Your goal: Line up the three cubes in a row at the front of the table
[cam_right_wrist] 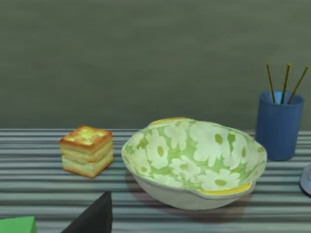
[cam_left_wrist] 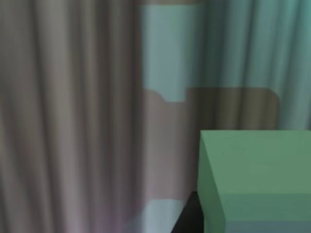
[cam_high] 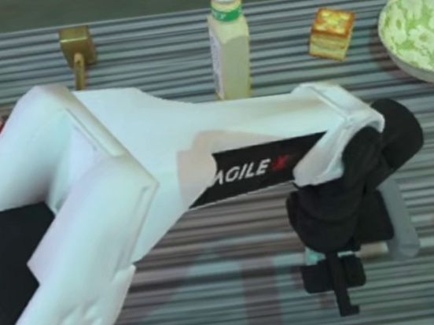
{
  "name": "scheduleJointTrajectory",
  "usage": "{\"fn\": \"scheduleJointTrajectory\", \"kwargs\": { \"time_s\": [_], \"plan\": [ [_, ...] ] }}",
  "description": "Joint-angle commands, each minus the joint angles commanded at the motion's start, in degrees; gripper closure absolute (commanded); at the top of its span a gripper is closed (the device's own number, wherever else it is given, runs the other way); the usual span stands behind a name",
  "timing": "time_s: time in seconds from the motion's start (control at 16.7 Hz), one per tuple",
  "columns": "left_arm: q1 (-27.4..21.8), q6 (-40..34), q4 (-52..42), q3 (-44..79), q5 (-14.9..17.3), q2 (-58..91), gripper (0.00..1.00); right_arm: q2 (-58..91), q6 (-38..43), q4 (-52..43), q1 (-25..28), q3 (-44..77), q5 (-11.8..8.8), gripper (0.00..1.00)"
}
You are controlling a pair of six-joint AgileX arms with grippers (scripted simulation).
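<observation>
Green cube (cam_left_wrist: 257,179) sits close under the left gripper (cam_high: 336,279) near the tabletop's (cam_high: 188,55) front, probably for row placement; its finger state is unclear.

bottle (cam_high: 229,42), bread (cam_high: 332,32) and bowl (cam_high: 422,26) crowd the table's (cam_high: 187,47) back edge.

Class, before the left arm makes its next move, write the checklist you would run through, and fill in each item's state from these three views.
1. Left gripper over the table, towards the top view's lower right: ok.
2. A green cube close in the left wrist view: ok.
3. All three cubes visible from above: not ok, the left arm covers that area.
4. Row already formed: cannot tell.
5. Bottle, bread and bowl stand far from the gripper: ok.
6. Right arm outside the top view, clear of the work: ok.
</observation>
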Motion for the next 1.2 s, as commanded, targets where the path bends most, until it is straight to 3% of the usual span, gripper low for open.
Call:
{"fn": "scheduleJointTrajectory", "kwargs": {
  "time_s": [0.66,1.2],
  "plan": [
    [0.00,0.00,0.00,0.00,0.00,0.00,0.02,0.00,0.00,0.00,0.00,0.00,0.00,0.00],
    [0.13,0.00,-0.01,0.01,0.00,-0.03,0.00,0.00,0.00,0.00,0.00,0.00,0.00,0.00]
  ]
}}
